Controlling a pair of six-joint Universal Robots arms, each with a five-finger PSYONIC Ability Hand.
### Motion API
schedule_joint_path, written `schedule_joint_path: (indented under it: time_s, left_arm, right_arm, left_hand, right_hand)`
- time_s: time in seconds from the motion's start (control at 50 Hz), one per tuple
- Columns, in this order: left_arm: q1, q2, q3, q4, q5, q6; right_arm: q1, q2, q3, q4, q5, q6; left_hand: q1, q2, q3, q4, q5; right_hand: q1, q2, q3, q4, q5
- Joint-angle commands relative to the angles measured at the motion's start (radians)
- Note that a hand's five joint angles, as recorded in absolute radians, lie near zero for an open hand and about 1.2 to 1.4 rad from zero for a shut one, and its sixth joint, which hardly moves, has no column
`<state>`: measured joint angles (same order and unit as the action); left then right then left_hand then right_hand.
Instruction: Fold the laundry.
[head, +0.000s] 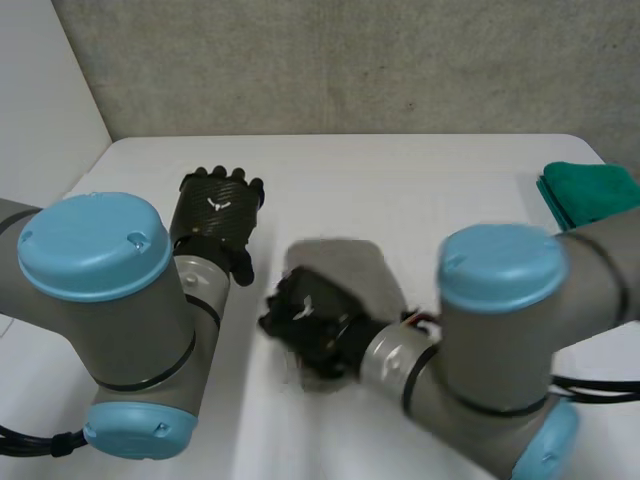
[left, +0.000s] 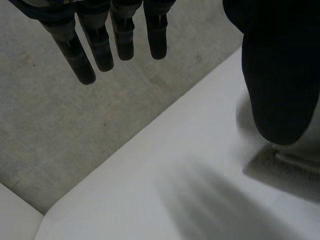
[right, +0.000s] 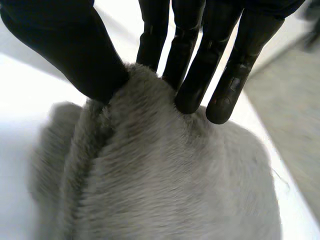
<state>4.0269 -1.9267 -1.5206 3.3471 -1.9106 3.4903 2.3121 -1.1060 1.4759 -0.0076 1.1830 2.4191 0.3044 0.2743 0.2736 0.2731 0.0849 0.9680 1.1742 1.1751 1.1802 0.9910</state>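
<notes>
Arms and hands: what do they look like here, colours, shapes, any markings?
Both arms, left arm and right arm, are thick grey tubes with round light-blue caps at the joints. The left hand and right hand are black, with slim segmented fingers and a broad rounded thumb. A small white mark sits on the left hand's back.

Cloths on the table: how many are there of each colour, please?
grey cloth: 1
green cloth: 1
total: 2
</notes>
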Motion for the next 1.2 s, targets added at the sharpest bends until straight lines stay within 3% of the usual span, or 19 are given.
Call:
schedule_joint_path:
  time_s: [0.02, 0.16, 0.26, 0.46, 0.68, 0.86, 1.06, 1.2]
  left_arm:
    - [-0.006, -0.001, 0.028, -0.005, 0.004, -0.056]
    - [-0.069, -0.023, 0.108, -0.006, 0.015, -0.082]
    - [-0.126, -0.093, 0.174, -0.027, 0.03, -0.129]
    - [-0.181, -0.253, 0.25, -0.182, 0.035, -0.212]
    - [-0.167, -0.291, 0.24, -0.305, 0.01, -0.209]
    - [-0.157, -0.33, 0.241, -0.351, -0.027, -0.198]
    - [-0.163, -0.327, 0.241, -0.34, -0.027, -0.198]
    - [-0.161, -0.218, 0.238, -0.314, -0.015, -0.203]
  right_arm:
    - [-0.013, 0.026, -0.017, -0.012, -0.023, 0.122]
    - [-0.244, -0.101, -0.032, -0.009, 0.013, 0.548]
    - [-0.287, -0.086, -0.04, 0.0, 0.007, 0.689]
    - [-0.295, 0.061, -0.072, 0.081, 0.007, 0.6]
    - [-0.287, 0.138, -0.083, 0.095, 0.012, 0.569]
    - [-0.284, 0.173, -0.081, 0.094, 0.046, 0.433]
    - [-0.283, 0.164, -0.077, 0.09, 0.096, 0.405]
    - [-0.292, 0.071, -0.04, 0.064, 0.098, 0.43]
  left_hand:
    - [-0.056, -0.026, -0.025, -0.024, -0.011]
    - [-0.053, -0.023, -0.022, -0.021, -0.008]
    - [-0.05, -0.02, -0.019, -0.018, -0.005]
    - [-0.047, -0.017, -0.016, -0.016, -0.002]
    - [-0.041, -0.011, -0.01, -0.01, 0.004]
    - [-0.041, -0.011, -0.01, -0.01, 0.004]
    - [-0.044, -0.014, -0.013, -0.013, 0.001]
    - [-0.053, -0.023, -0.022, -0.021, -0.008]
  right_hand:
    - [-0.794, -1.0, -1.001, -1.006, -0.991]
    - [-0.794, -1.0, -1.001, -1.006, -0.991]
    - [-0.794, -1.0, -1.001, -1.006, -0.991]
    - [-0.794, -1.0, -1.001, -1.006, -0.991]
    - [-0.794, -1.0, -1.001, -1.006, -0.991]
    - [-0.794, -1.0, -1.001, -1.006, -0.991]
    - [-0.794, -1.0, -1.001, -1.006, -0.991]
    - [-0.794, -1.0, -1.001, -1.006, -0.991]
